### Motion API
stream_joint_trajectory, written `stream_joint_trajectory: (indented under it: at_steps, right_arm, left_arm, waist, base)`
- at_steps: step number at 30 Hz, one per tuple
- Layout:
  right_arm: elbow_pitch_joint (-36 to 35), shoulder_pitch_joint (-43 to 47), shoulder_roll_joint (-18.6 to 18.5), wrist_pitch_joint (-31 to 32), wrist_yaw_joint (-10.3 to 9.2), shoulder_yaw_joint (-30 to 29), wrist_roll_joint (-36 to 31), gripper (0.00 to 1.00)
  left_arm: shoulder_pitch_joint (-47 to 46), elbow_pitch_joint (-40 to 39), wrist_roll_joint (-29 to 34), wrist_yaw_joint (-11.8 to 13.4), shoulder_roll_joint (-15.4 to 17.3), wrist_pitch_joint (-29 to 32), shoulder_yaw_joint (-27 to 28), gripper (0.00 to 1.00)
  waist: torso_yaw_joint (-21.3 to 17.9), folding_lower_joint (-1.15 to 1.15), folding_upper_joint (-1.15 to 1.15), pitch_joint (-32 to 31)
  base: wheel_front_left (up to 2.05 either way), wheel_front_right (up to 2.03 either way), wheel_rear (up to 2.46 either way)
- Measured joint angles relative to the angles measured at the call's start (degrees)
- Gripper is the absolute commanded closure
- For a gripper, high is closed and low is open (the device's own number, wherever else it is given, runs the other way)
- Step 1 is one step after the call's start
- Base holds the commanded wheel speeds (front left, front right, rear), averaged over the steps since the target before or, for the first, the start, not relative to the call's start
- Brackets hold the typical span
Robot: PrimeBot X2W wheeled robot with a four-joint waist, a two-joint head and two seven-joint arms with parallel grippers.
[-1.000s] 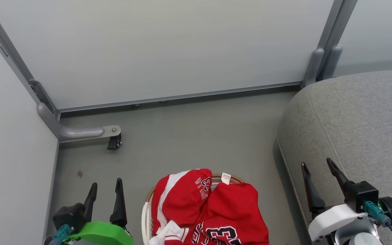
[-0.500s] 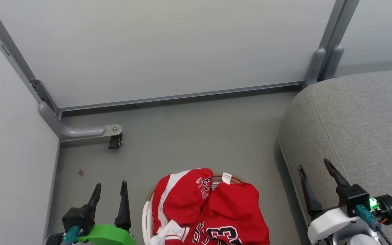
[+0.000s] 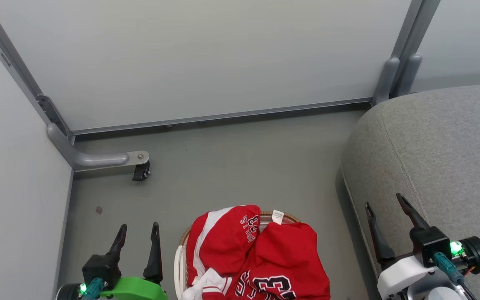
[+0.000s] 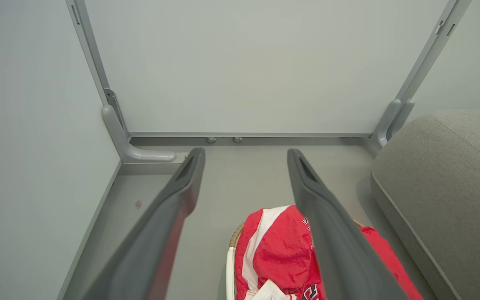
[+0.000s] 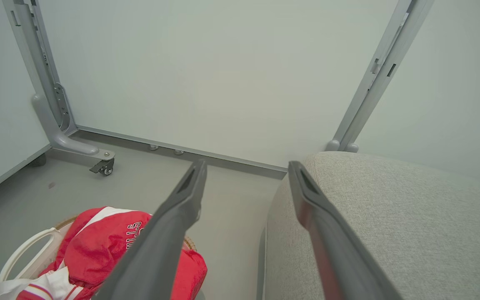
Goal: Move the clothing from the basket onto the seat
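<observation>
**Clothing untouched in basket, left gripper edging closer**

Behind everything, pale wall panels [image 3: 202,62] on grey frames. At the right, the seat [image 3: 431,146]: broad, grey, with nothing red on it. Between the two, grey floor [image 3: 231,166]. At the bottom middle, the basket [image 3: 178,266], near the seat but apart from it. Heaped inside and over its rim, the clothing [image 3: 265,258]: a striped garment [image 3: 219,241] toward the left, a jersey [image 3: 290,262] marked 23 toward the right, both unmoved over the last second.

Just left of the basket, the left gripper [image 3: 139,227], fingers parted and holding nothing, shifted a little toward the basket since a second ago. By the seat's near edge, the right gripper [image 3: 383,201], fingers likewise parted and empty, drifted only slightly. Lit on each wrist, a small green lamp [image 3: 456,248].

Judged from this: nothing carried across yet, the whole task ahead, and the left arm probably lining up for a first reach down into the heap.
</observation>
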Motion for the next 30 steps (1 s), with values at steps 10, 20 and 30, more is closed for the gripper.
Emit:
stream_joint_trajectory:
  at_steps: [10,20,30]
  right_arm:
    - [0.2,0.0,0.0,0.0,0.00,-0.3,1.6,0.00]
    - [0.4,0.0,0.0,0.0,0.00,-0.4,2.3,0.00]
    - [0.3,-0.2,0.0,0.0,0.00,-0.4,2.8,0.00]
  left_arm:
    - [0.0,0.0,0.1,0.0,0.0,0.0,0.0,0.00]
    - [0.0,0.2,0.0,0.0,0.0,0.0,-0.1,0.00]
    - [0.0,0.1,0.0,0.0,0.0,0.0,-0.2,0.00]
  waist:
    - [0.0,0.00,0.00,0.1]
    - [0.0,0.00,0.00,0.0]
    - [-0.1,0.00,0.00,0.8]
  base:
    - [0.00,0.00,0.00]
    - [0.00,0.00,0.00]
    - [0.00,0.00,0.00]
